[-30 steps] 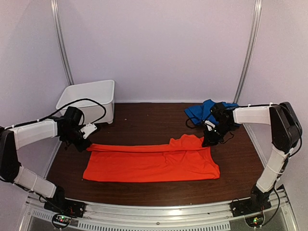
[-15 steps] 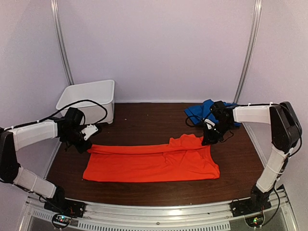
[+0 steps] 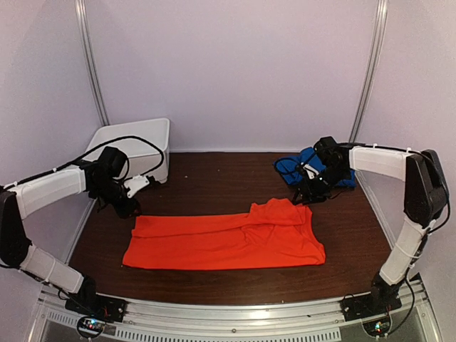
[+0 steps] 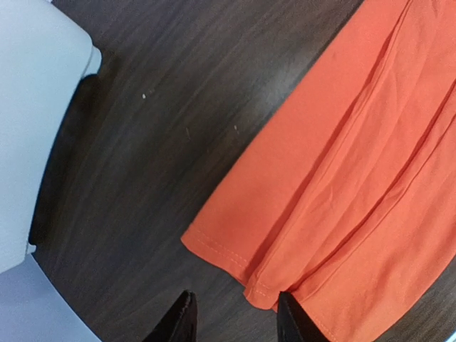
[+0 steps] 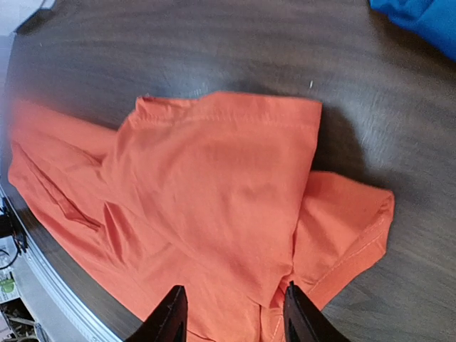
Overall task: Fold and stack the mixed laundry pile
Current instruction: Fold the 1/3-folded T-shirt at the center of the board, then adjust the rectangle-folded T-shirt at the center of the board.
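Note:
The orange-red T-shirt [image 3: 224,241] lies folded lengthwise into a long band on the dark table. Its left hem corner shows in the left wrist view [image 4: 342,185], its folded sleeve end in the right wrist view [image 5: 214,192]. The royal-blue garment [image 3: 305,162] lies crumpled at the back right, and a corner of it shows in the right wrist view [image 5: 420,18]. My left gripper [image 3: 134,201] is open and empty, lifted just behind the shirt's far-left corner [image 4: 231,320]. My right gripper [image 3: 308,194] is open and empty, lifted above the shirt's far-right end [image 5: 231,317].
A white plastic bin [image 3: 132,146] stands at the back left, close to my left arm; its wall shows in the left wrist view [image 4: 35,121]. Cables loop over both arms. White walls close in the table on three sides.
Both grippers have lifted and drawn back from the shirt's far corners, left toward the bin, right toward the blue garment. The shirt's back edge now lies flat.

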Robot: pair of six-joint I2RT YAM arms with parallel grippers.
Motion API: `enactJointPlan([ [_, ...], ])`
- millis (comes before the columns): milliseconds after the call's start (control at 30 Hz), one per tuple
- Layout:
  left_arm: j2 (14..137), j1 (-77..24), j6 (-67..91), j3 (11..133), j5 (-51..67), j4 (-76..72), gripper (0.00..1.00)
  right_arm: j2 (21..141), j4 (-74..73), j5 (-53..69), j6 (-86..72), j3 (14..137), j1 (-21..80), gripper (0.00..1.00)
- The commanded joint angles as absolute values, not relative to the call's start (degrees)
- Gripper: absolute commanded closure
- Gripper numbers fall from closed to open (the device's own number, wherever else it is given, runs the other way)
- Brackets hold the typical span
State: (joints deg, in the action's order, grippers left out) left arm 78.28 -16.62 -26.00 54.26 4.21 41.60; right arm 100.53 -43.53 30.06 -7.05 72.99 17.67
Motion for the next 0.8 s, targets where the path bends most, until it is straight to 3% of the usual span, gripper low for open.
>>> enactJointPlan([
  [0, 79.0, -16.8, -24.1, 59.2, 11.1, 36.5, 0.6, 104.6, -44.7, 32.7, -8.8, 80.7, 16.3, 0.54],
  [300, 91.1, -22.7, 5.3, 70.5, 19.6, 16.4, 0.56, 118.0, -48.5, 32.6, -11.1, 96.1, 15.9, 0.54],
  [567, 119.0, -35.6, 19.8, 98.2, 23.2, 22.6, 0.6, 122.9, -50.1, 32.7, -11.1, 98.9, 13.0, 0.54],
  [767, 130.7, -39.5, 26.4, 105.9, 26.9, 20.9, 0.61, 125.9, -50.4, 34.5, -10.5, 100.7, 12.7, 0.55],
])
